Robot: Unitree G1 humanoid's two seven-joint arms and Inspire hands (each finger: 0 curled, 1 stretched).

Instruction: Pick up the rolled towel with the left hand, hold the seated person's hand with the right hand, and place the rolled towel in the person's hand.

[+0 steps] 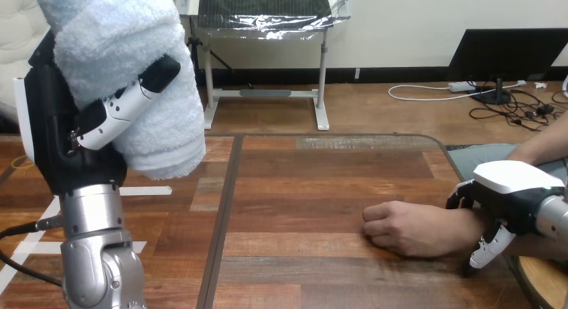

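Your L hand clamps the pale blue rolled terry towel; R hand wraps the person's wrist. Get that fist open b4 crossing over.

The wooden table has a dark seam down its middle and white tape strips at left.

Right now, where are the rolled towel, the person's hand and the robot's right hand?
rolled towel [117,44]: head view, its fluffy upper side.
person's hand [408,228]: head view, back of the hand.
right hand [512,178]: head view, its white back shell.
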